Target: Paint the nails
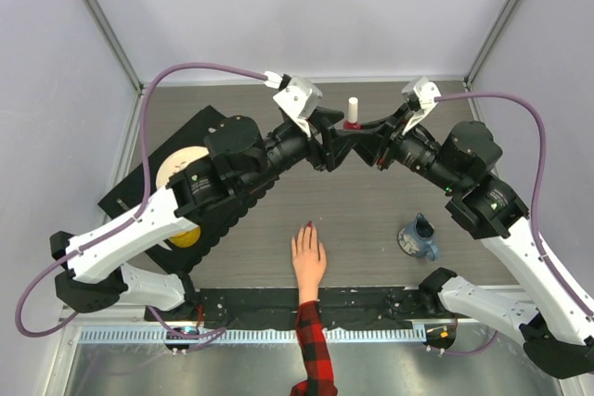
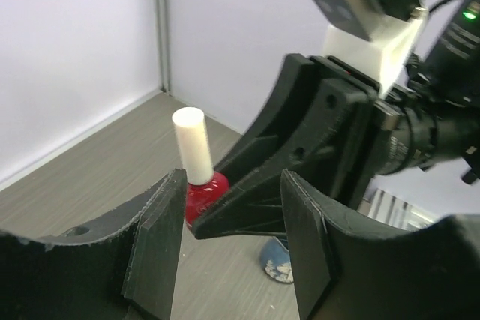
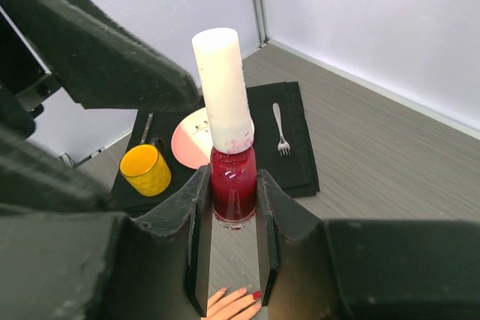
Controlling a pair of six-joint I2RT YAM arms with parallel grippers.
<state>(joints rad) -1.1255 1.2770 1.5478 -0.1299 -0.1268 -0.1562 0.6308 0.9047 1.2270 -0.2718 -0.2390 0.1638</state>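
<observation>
The nails (image 3: 256,295) are on the pale, skin-coloured hand (image 1: 308,257) that lies flat on the grey wood-look table (image 1: 371,210), near the front edge and between the two arms. The fingers point away toward the back wall. The hand comes out of a red and black checked sleeve (image 1: 314,350). In the right wrist view one nail looks red. In the top view the nails are too small to tell much, but the tip of the longest finger looks a bit red. Well apart from the hand, high above the table, is the small red glass polish bottle (image 3: 233,189) with a tall white cap (image 3: 223,88). The right gripper (image 3: 232,185) squeezes the red glass part between its two black fingers, and the bottle stands straight up. The bottle does not touch the table. The left gripper (image 2: 234,185) is just beside the bottle with its black fingers half open and closing, and it faces the right gripper. On the left side of the table lies a black cloth mat (image 3: 296,148). On it are a pale round plate (image 3: 191,140), a yellow cup (image 3: 145,170) and a small silver fork (image 3: 280,131). On the right side stands a little blue jug (image 1: 419,238).
</observation>
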